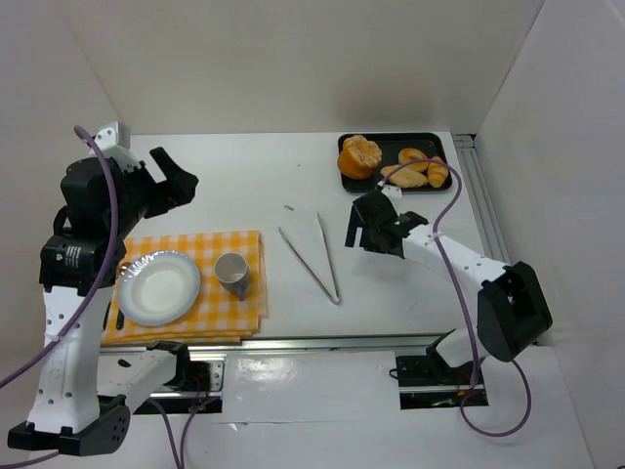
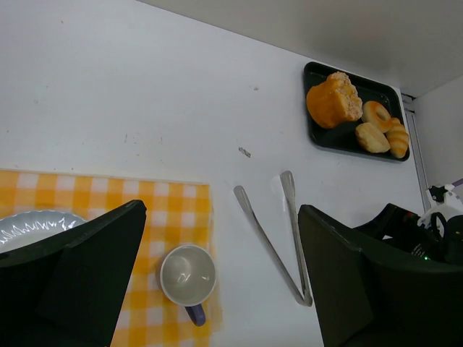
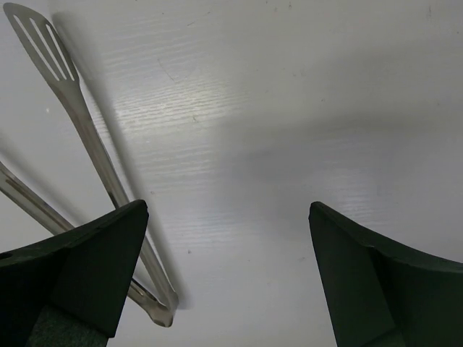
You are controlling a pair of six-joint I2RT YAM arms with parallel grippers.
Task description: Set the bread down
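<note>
Top external | bread in black tray, far right corner of table | tongs mid-table | right gripper spread wide, empty, beside tongs | left gripper wide, empty, near left edge

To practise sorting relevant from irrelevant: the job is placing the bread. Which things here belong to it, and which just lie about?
Likely for the job: bread, black tray, tongs, plate.
Lying about: cup, checked cloth.

Tongs: polished, reflective metal. Table: white, slightly glossy, faint wood grain. Cloth: woven checked fabric. Plate: glossy, smooth. Tray: black, smooth. Bread: rough, matt crust.
</note>
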